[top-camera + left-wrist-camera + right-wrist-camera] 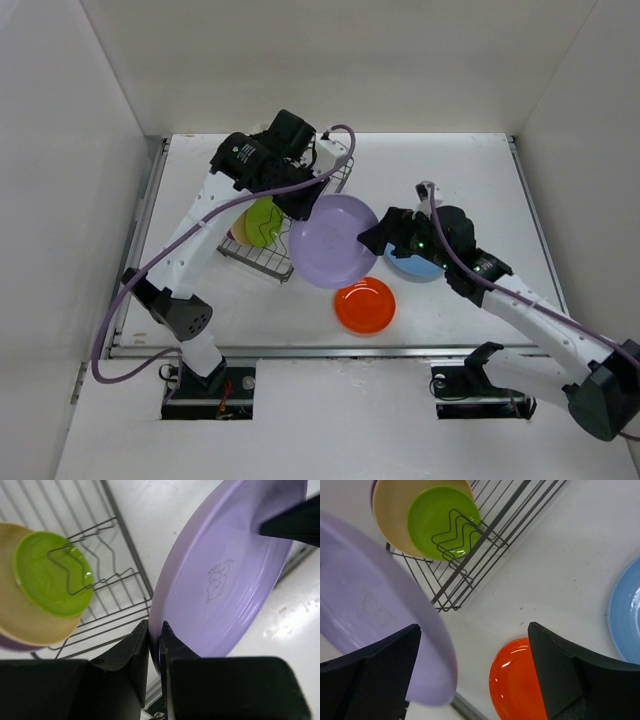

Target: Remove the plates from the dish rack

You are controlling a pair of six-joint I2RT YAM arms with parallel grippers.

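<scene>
My left gripper is shut on the rim of a lavender plate and holds it tilted above the table, right of the dish rack. In the left wrist view both jaws pinch the plate's edge at the left gripper. My right gripper is open at the plate's far rim. In the right wrist view the rim lies between the spread jaws of the right gripper, near the left finger. A lime-green plate and a tan plate stand in the rack.
An orange-red plate lies flat on the table near the front edge. A light blue plate lies flat under my right wrist. A sliver of a second lavender plate shows behind the tan one. White walls enclose the table.
</scene>
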